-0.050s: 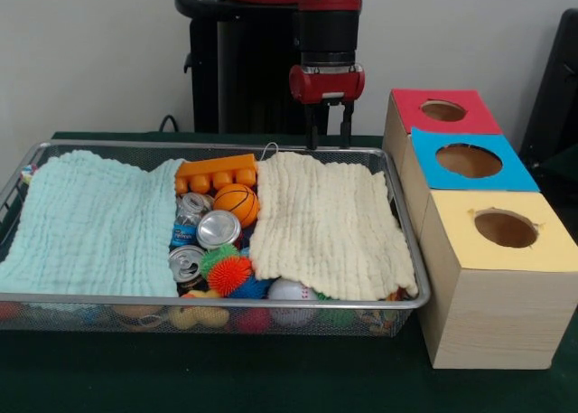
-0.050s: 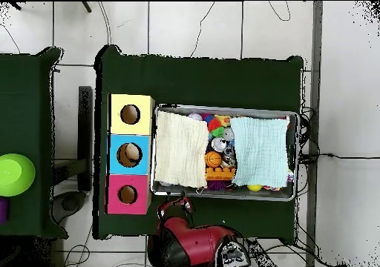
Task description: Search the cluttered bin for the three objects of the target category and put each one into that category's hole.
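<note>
My gripper point(image 1: 328, 138) hangs open and empty over the far rim of the wire bin point(image 1: 217, 302), just behind the cream cloth point(image 1: 325, 221); from above its red head point(image 2: 174, 208) sits just outside the bin point(image 2: 223, 194). A pale blue cloth point(image 1: 90, 223) covers the bin's left half. In the gap between the cloths lie an orange toy brick point(image 1: 217, 171), a small basketball point(image 1: 236, 203), two cans point(image 1: 217, 229), spiky balls point(image 1: 228, 270) and a baseball point(image 1: 291, 292). Whatever lies under the cloths is hidden. Three boxes with holes stand beside the bin: red point(image 1: 442, 111), blue point(image 1: 470, 161), yellow point(image 1: 506, 229).
Seen from above, the boxes line up along the bin's left side: yellow point(image 2: 130, 101), blue point(image 2: 130, 141), red point(image 2: 128, 181). Something pale shows inside the blue box's hole. A green bowl point(image 2: 11, 173) rests on a separate table at far left. Cables trail on the floor.
</note>
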